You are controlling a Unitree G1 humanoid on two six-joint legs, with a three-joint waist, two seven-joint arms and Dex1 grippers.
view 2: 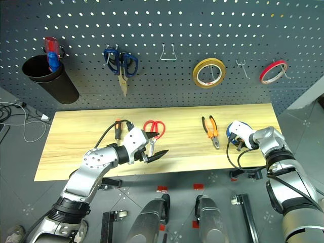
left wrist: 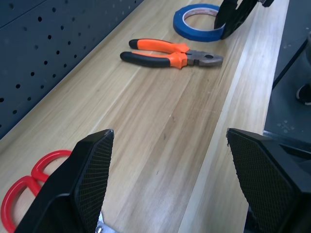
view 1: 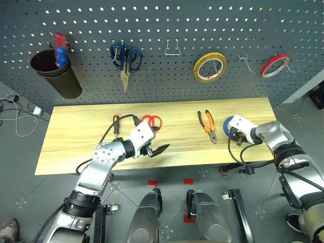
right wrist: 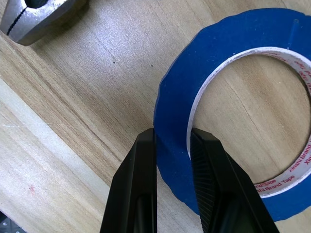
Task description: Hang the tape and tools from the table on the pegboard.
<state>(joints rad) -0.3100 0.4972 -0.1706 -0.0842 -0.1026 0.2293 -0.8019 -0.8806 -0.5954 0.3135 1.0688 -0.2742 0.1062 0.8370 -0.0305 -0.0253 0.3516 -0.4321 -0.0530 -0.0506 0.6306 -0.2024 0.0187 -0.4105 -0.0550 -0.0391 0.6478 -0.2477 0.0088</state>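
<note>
The blue tape (right wrist: 175,97) lies flat on the table (view 1: 76,136) near its right end. My right gripper (right wrist: 172,133) is shut on the tape's band, one finger inside the ring and one outside. The orange-and-black pliers (view 1: 208,125) lie just left of it. The red-handled scissors (view 1: 152,121) and the slim screwdriver (view 1: 115,123) lie left of the middle. My left gripper (view 1: 158,150) hovers open and empty over the front edge, close in front of the scissors. The pegboard (view 1: 162,86) rises behind the table.
On the pegboard hang a black cup (view 1: 55,76) with red and blue tools, blue-handled scissors (view 1: 125,58), a yellow tape ring (view 1: 210,67) and a red tape ring (view 1: 274,66). Bare hooks show at the middle (view 1: 173,48) and right (view 1: 244,62).
</note>
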